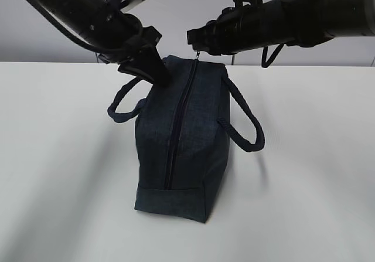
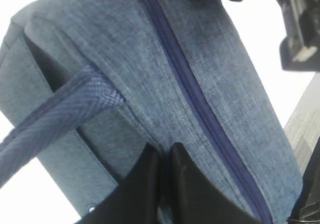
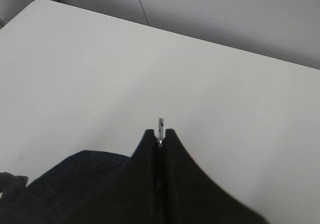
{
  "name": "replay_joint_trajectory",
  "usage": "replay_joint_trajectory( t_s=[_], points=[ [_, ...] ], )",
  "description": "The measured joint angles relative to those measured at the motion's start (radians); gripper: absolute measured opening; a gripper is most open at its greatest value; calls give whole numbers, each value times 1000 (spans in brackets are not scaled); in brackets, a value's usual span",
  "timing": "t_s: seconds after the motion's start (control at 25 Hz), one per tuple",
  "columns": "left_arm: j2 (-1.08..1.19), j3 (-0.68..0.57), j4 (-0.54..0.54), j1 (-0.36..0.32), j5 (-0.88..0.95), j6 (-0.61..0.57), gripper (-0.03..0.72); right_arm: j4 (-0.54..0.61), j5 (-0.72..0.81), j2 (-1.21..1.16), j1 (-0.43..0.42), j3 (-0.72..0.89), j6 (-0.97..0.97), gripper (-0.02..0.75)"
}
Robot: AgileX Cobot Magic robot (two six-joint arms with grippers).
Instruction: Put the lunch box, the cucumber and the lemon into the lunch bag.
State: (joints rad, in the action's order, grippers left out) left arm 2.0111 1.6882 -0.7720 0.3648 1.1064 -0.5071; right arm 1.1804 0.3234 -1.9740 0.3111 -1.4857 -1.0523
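The navy lunch bag (image 1: pixel 181 145) stands on the white table with its top zipper (image 1: pixel 179 121) closed along its length. My left gripper (image 1: pixel 157 74) is shut, pinching a fold of the bag's fabric (image 2: pixel 165 149) at the top left edge near the far end. My right gripper (image 1: pixel 195 42) is shut on the silver ring pull (image 3: pixel 160 126) at the zipper's far end, just above the bag. The bag also fills the left wrist view (image 2: pixel 150 83). The lunch box, cucumber and lemon are out of view.
The bag's two loop handles hang out to the left (image 1: pixel 120 106) and the right (image 1: pixel 246 124). White table (image 1: pixel 316 186) lies around the bag on all sides; a grey wall stands behind.
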Motion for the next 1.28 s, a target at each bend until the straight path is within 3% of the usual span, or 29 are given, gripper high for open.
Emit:
replay_joint_trajectory(
  t_s=[0.52, 1.28],
  points=[
    [0, 76, 46, 34, 73, -39, -4, 43, 16, 0, -45, 0, 0, 0],
    [-79, 78, 73, 66, 65, -13, -4, 54, 63, -6, -70, -69, -18, 0]
  ],
)
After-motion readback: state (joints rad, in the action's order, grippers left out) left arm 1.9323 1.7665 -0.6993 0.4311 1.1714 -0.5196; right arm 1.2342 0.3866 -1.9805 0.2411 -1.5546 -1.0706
